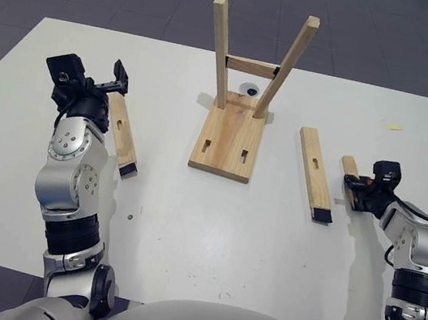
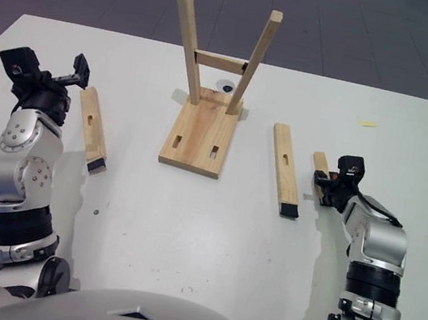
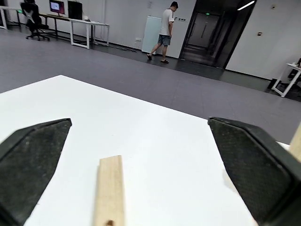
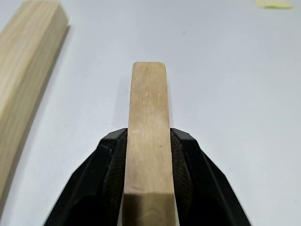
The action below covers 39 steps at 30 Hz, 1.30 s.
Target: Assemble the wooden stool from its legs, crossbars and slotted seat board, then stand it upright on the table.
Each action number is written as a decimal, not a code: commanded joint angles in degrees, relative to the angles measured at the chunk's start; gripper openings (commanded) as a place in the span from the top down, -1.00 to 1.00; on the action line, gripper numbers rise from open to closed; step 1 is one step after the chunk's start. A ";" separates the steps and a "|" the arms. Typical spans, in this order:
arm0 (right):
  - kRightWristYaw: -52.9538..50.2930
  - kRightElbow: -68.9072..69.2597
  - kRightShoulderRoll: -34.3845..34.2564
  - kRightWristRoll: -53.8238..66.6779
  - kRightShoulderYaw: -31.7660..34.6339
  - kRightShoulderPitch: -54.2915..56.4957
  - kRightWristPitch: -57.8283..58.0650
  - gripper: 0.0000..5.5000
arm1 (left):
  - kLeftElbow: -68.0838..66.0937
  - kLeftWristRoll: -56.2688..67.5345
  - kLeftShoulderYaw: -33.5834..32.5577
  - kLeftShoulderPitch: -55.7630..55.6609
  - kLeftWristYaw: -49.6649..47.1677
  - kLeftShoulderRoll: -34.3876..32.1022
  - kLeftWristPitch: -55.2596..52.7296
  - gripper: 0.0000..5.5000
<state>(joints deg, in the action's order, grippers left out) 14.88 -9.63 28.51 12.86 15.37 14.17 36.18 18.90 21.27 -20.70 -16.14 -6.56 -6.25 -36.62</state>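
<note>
- The slotted seat board is laid flat at the middle of the table, with two slots left open at its near end.
- Two legs are stood in its far end, the left upright leg and the right upright leg, and these are joined by a fitted crossbar.
- A loose left leg is laid left of the board, and a loose right leg right of it.
- A loose crossbar is grasped by the right pincer, just right of the loose right leg.
- The left pincer is held released, its fingers spread wide over the far end of the loose left leg.
</note>
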 commanded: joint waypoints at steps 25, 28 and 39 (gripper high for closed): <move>8.68 36.96 -9.06 9.82 -18.47 7.20 -12.94 0.53 | -3.64 49.19 8.35 -21.65 4.75 5.15 -16.39 -0.89; 8.87 36.84 -8.96 8.01 -19.81 7.03 -13.72 0.53 | -3.94 49.29 8.87 -21.46 3.33 5.89 -16.01 -0.75; 9.40 35.88 -8.73 3.62 -20.48 6.92 -15.94 0.53 | -2.53 51.79 9.47 -21.64 -0.20 5.89 -14.71 -0.13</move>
<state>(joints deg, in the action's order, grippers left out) 23.97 26.40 19.41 17.11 -5.07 21.43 20.62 15.61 72.85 -11.68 -37.90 -6.08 0.18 -51.83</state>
